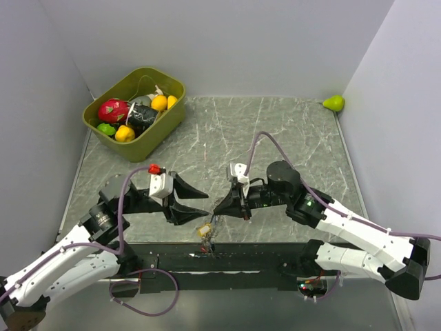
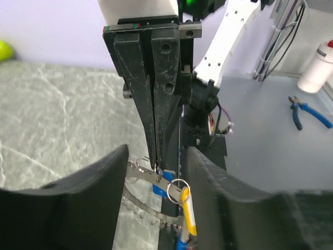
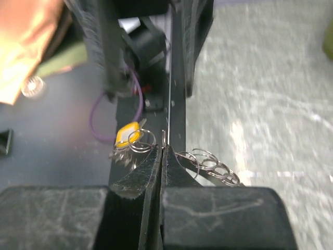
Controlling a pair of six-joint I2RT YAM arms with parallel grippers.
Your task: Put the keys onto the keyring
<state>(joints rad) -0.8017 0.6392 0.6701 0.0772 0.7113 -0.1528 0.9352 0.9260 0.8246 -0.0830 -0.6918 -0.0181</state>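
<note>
My right gripper is shut on a thin silvery piece of the keyring and holds it high above the table's near edge. The keyring is a curved metal band with small rings strung on it. A yellow-tagged key and a blue-headed key hang from it; the yellow key also shows in the top view and the right wrist view. My left gripper is open, its fingers on either side of the right gripper's tips and the keyring, touching neither.
A green bin of fruit toys stands at the back left. A green pear toy lies at the back right corner. The black base rail runs along the near edge. Blue pliers and a white bottle lie off the table.
</note>
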